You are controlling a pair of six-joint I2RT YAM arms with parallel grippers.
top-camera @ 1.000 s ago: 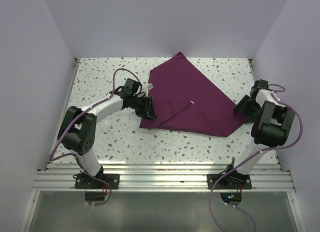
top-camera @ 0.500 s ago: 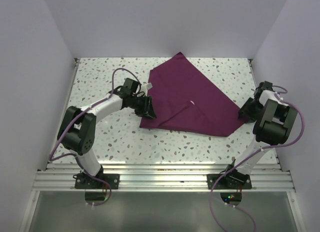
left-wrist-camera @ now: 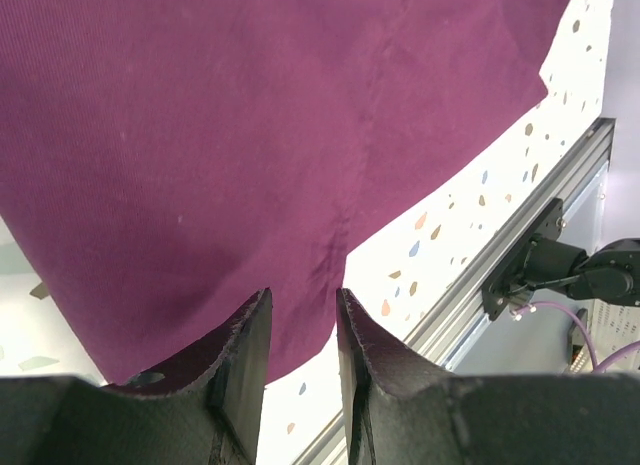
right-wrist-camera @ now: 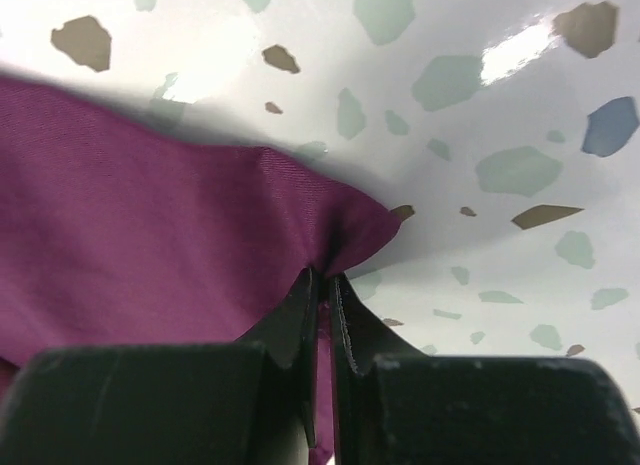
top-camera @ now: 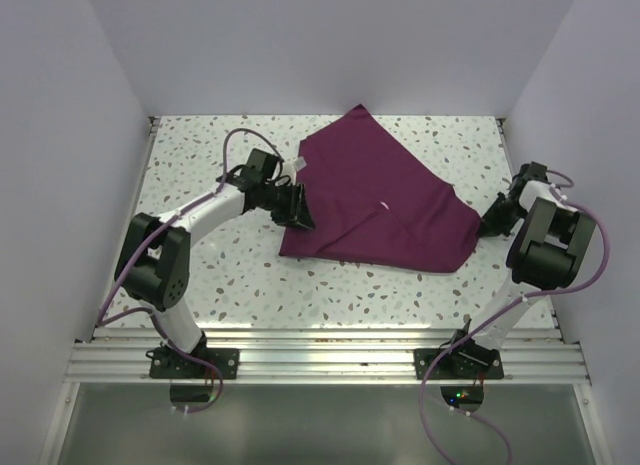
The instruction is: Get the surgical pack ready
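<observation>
The surgical pack (top-camera: 375, 190) is a large dark-purple cloth spread on the speckled table, one corner toward the back wall. My left gripper (top-camera: 298, 215) hovers at the cloth's left edge near its front-left corner. In the left wrist view its fingers (left-wrist-camera: 245, 350) stand apart over the cloth (left-wrist-camera: 250, 135) with nothing clamped between them. My right gripper (top-camera: 487, 223) is at the cloth's right corner. In the right wrist view the gripper (right-wrist-camera: 322, 277) is shut on that puckered corner of the cloth (right-wrist-camera: 150, 215).
A small white part of my left gripper shows at the cloth's left edge, and a white fleck (top-camera: 383, 205) lies mid-cloth at the end of a crease. An aluminium rail (top-camera: 330, 345) runs along the near table edge. White walls close in the left, back and right.
My right gripper has closed on the cloth's right corner, which now bunches slightly inward. The left gripper has shifted a little toward the back along the cloth's edge.
</observation>
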